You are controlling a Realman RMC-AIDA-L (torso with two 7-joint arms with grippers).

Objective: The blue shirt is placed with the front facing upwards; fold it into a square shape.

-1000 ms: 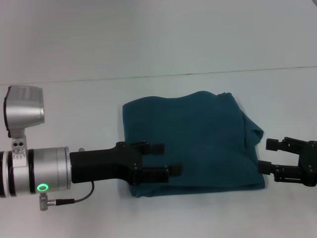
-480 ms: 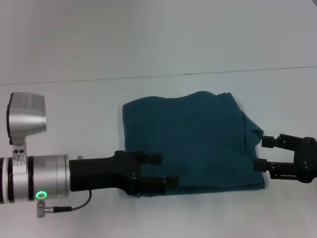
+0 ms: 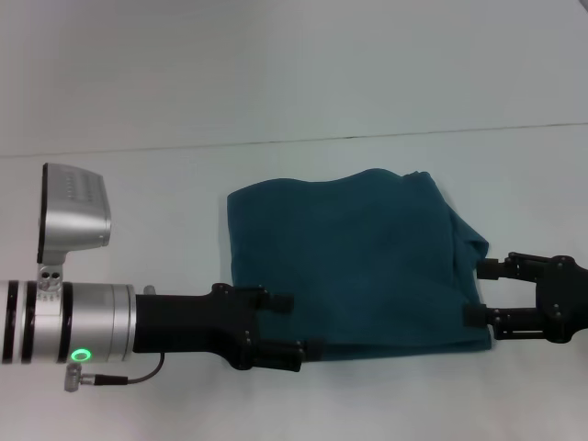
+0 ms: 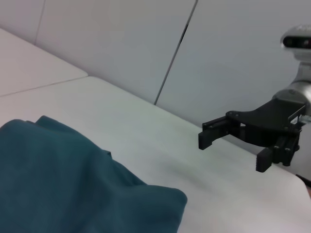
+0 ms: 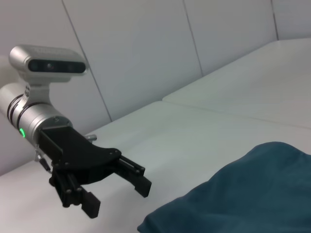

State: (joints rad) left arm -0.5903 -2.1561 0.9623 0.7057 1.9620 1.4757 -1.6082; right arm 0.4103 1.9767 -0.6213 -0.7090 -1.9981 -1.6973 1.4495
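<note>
The blue shirt (image 3: 354,262) lies folded into a rough rectangle on the white tabletop (image 3: 138,211). The left tool (image 3: 294,323), fingers spread, sits at its near-left corner; the right tool (image 3: 478,292), also spread, at its right edge.

A white tabletop (image 3: 138,211) lies beneath and all around the left gripper (image 3: 292,327) and the right gripper (image 3: 476,292). Well beyond both grippers, on the far side, a thin dark seam (image 3: 276,142) crosses the surface from side to side, with more white surface past it. In the left wrist view a pale panelled wall (image 4: 121,43) rises behind the right gripper, split by a dark joint (image 4: 185,29). In the right wrist view a similar wall (image 5: 146,43) stands behind the left gripper.
</note>
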